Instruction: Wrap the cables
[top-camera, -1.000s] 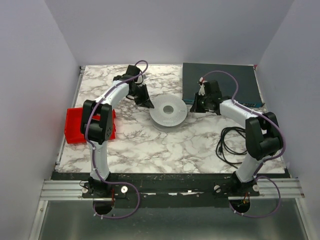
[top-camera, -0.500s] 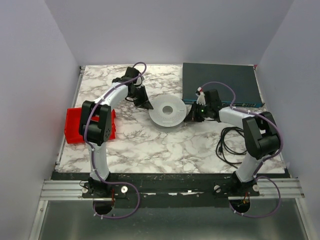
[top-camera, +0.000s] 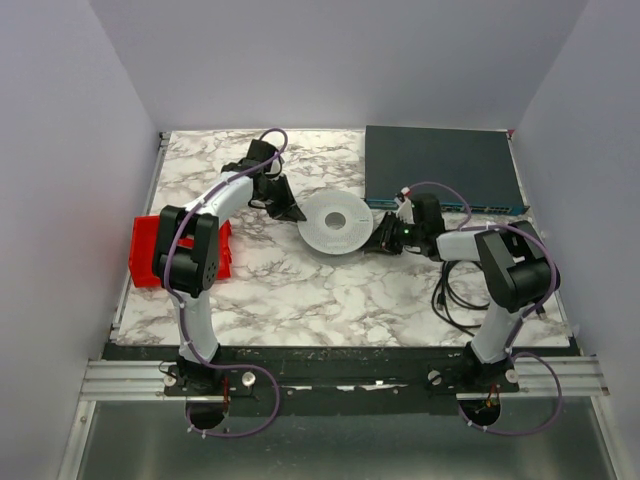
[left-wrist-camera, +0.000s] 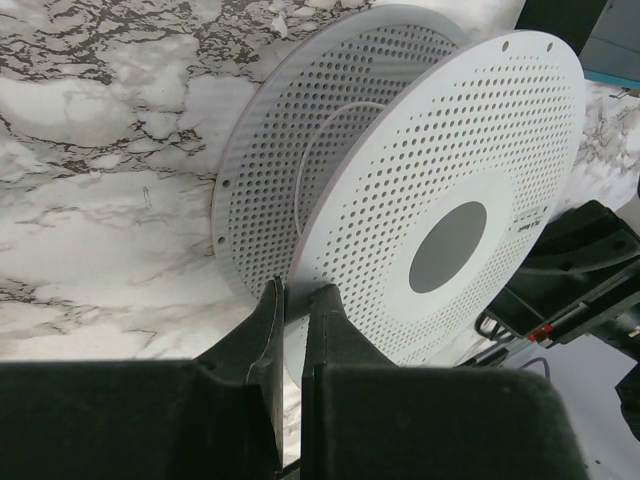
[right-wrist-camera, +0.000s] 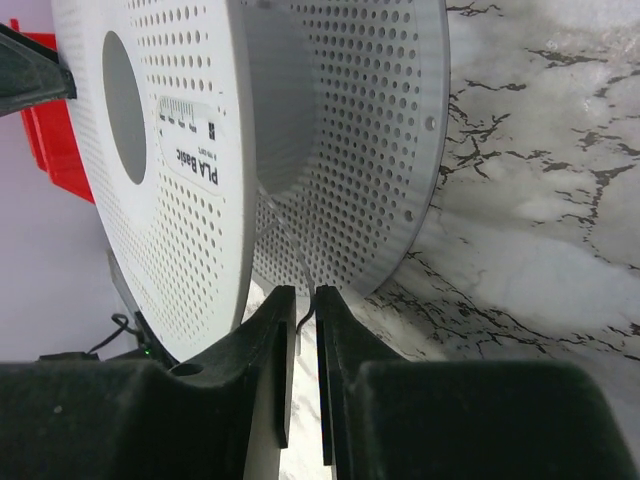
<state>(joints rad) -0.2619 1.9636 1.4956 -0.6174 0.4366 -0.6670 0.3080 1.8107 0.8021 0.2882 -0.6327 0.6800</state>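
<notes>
A white perforated spool (top-camera: 337, 223) lies flat on the marble table, mid-table. My left gripper (top-camera: 297, 213) is at its left rim; in the left wrist view the jaws (left-wrist-camera: 297, 295) are shut on the edge of the spool's near flange (left-wrist-camera: 440, 200). My right gripper (top-camera: 377, 243) is at the spool's right rim. In the right wrist view its jaws (right-wrist-camera: 305, 295) are closed to a narrow gap on a thin white cable (right-wrist-camera: 297, 262) that runs from between the spool's flanges (right-wrist-camera: 180, 180). A loose black cable (top-camera: 460, 290) lies coiled at the right.
A dark network switch (top-camera: 440, 165) sits at the back right, just behind the right gripper. A red bin (top-camera: 150, 250) stands at the left edge by the left arm's elbow. The right arm's black gripper (left-wrist-camera: 590, 260) shows behind the spool in the left wrist view.
My right gripper has come down and left from the switch's front edge to the spool's right rim. The spool and my left gripper have hardly moved.
</notes>
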